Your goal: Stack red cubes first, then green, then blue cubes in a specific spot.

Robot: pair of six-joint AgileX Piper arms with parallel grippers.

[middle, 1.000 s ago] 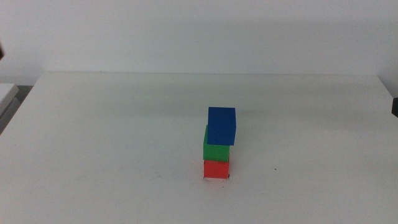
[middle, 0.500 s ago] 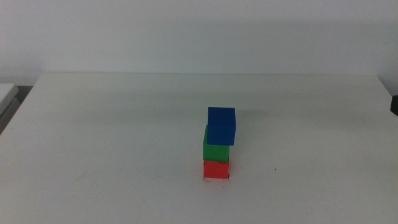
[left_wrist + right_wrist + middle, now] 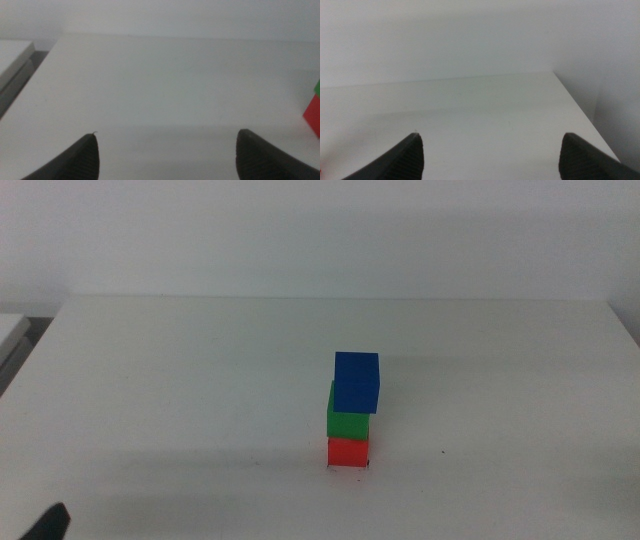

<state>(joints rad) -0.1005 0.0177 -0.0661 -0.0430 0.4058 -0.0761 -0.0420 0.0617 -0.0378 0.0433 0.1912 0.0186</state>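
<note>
Left gripper (image 3: 165, 155): jaws spread wide, empty; its tip has just appeared at middle view's bottom-left corner, well left of stack. Right gripper (image 3: 490, 155): jaws spread wide, empty; gone from right edge, where it showed a second ago. Red cube (image 3: 348, 452) sits on marked spot (image 3: 349, 468); green cube (image 3: 347, 420) on red; blue cube (image 3: 357, 382) on green, offset slightly right. Stack unchanged. Judgement: order complete, arms retiring, task looks finished on table (image 3: 180, 380).

one red cube (image 3: 348, 452), one green cube (image 3: 346, 423), one blue cube (image 3: 357, 381): three cubes.
</note>
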